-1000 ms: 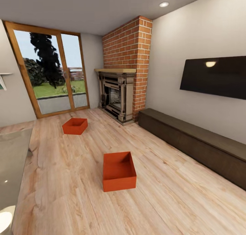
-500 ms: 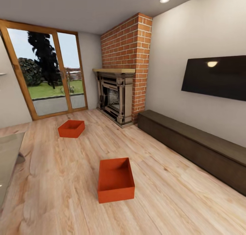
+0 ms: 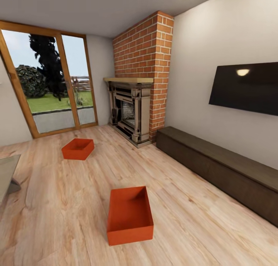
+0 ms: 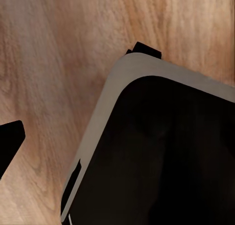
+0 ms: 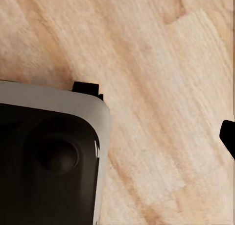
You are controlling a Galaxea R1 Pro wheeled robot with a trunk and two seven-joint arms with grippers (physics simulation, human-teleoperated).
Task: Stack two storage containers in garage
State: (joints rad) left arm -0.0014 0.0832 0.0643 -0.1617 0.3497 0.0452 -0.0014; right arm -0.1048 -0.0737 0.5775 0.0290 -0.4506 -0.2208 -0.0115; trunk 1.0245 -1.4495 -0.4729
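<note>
Containers: you have two storage containers in the head view, the near container [image 3: 129,215] low and centre on the wood floor [image 3: 200,219], the far container [image 3: 78,148] further off, toward the glass doors [image 3: 50,92].
Spacing: the two are well apart, both open side up.
Relative to your grippers: neither wrist view has a container; each looks down on wood planks beside the robot's grey-rimmed base [image 4: 161,151].
Grippers: only a dark tip [image 4: 9,141] at the edge of the left wrist view and another [image 5: 229,137] in the right; you cannot tell how far either is open or whether it carries anything.
Room: one brick fireplace [image 3: 137,84], one black TV [image 3: 247,87], one long dark bench [image 3: 220,165].
</note>
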